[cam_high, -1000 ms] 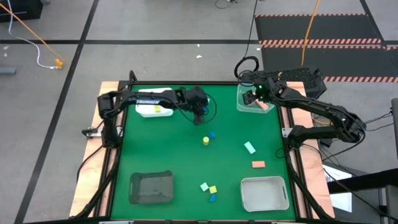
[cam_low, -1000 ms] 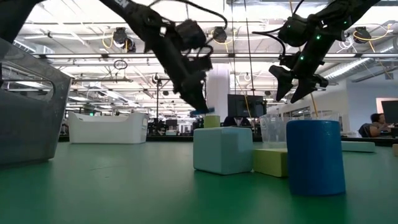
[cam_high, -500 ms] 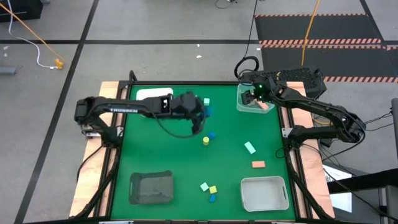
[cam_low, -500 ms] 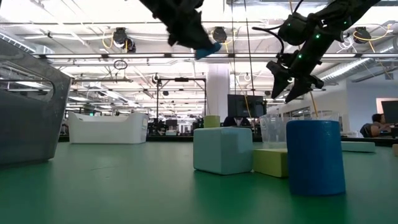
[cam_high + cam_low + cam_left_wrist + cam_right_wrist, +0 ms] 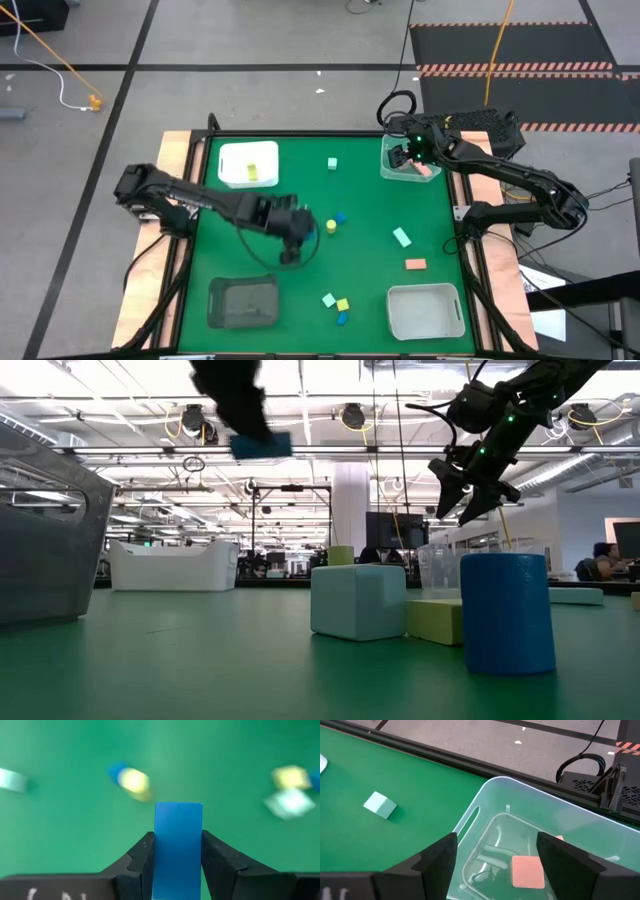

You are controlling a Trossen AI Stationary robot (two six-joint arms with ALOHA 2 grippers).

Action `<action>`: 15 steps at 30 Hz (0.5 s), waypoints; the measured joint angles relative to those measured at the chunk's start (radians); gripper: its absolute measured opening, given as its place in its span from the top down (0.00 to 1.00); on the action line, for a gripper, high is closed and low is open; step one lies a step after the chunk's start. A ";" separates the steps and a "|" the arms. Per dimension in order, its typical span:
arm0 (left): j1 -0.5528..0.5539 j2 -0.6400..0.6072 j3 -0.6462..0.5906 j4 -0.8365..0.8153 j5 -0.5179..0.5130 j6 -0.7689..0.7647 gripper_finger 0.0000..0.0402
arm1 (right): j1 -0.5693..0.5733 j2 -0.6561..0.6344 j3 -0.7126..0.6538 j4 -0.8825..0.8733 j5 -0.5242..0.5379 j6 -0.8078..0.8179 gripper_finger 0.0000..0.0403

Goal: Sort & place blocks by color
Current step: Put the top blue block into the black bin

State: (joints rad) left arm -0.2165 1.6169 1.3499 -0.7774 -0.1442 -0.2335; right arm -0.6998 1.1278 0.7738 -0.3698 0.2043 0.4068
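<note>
Mid-carry, with a slip as the risk
Left gripper (image 5: pixel 177 857) clamps a blue bar (image 5: pixel 178 845) by its end at frame centre; it could twist free short of the dark tray (image 5: pixel 243 301). Right gripper (image 5: pixel 495 857) hangs open over the clear bin (image 5: pixel 580 835)

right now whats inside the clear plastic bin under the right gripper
Inside the clear plastic bin lies one salmon pink square block on the floor, with a second pink piece partly showing farther back. The open right gripper hovers above; its fingers cover the near corners.
</note>
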 joint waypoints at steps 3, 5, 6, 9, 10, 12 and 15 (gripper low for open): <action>-0.101 0.000 0.000 -0.017 0.031 -0.112 0.69 | 0.000 0.000 0.000 0.000 0.000 0.000 0.34; -0.167 -0.010 0.000 -0.019 0.035 -0.194 0.69 | 0.000 0.000 0.000 0.000 0.000 0.000 0.34; -0.196 -0.015 0.000 -0.018 0.037 -0.240 0.69 | 0.000 0.000 0.000 0.000 0.000 0.000 0.34; -0.286 -0.016 0.001 -0.030 0.038 -0.379 0.69 | 0.000 0.000 0.000 0.001 0.000 0.000 0.34; -0.318 -0.015 0.001 -0.048 0.038 -0.425 0.69 | 0.000 0.000 0.000 0.000 0.000 0.000 0.34; -0.385 -0.014 0.000 -0.079 0.038 -0.516 0.69 | 0.000 0.000 0.000 0.000 0.000 0.000 0.34; -0.471 -0.013 -0.028 -0.100 0.040 -0.679 0.69 | 0.000 0.000 0.000 0.000 0.000 0.000 0.34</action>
State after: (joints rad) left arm -0.6873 1.6039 1.3219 -0.8777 -0.1043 -0.9127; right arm -0.6998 1.1278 0.7738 -0.3695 0.2044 0.4068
